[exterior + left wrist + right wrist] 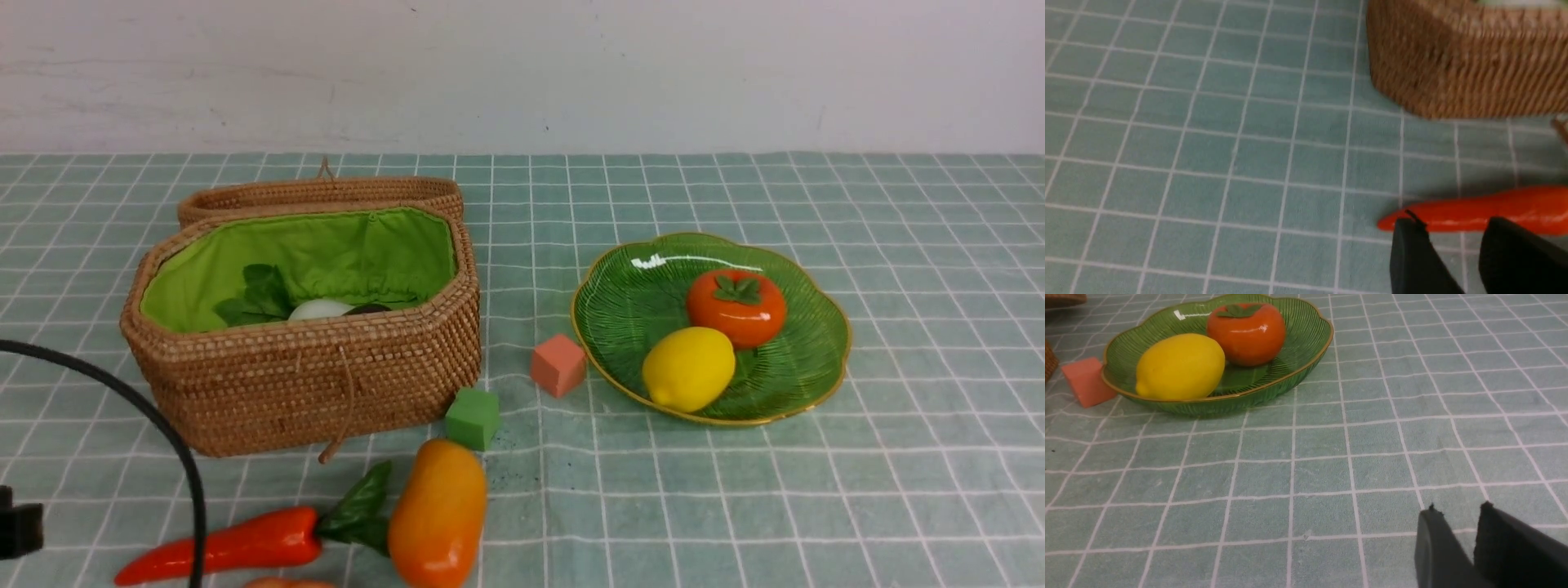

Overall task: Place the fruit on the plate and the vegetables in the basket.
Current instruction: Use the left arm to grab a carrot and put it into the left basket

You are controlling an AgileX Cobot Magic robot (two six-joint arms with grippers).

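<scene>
One carrot (220,545) is seen on the bench (735,506) just beside the left tool (1451,223), which is parted and empty. A radish (320,309) is lodged in the basket (310,384); a mango (437,514) is left beside the carrot's leaves. Lemon (688,367) and persimmon (736,308) are set on the plate (620,310). The right tool (1457,508), narrowly parted, is empty.

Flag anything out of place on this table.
The mango lies on the cloth beside the carrot, in front of the basket, not on the plate; the carrot is outside the basket too. A green cube and an orange cube sit loose between basket and plate. Nothing looks spilled or damaged.
</scene>
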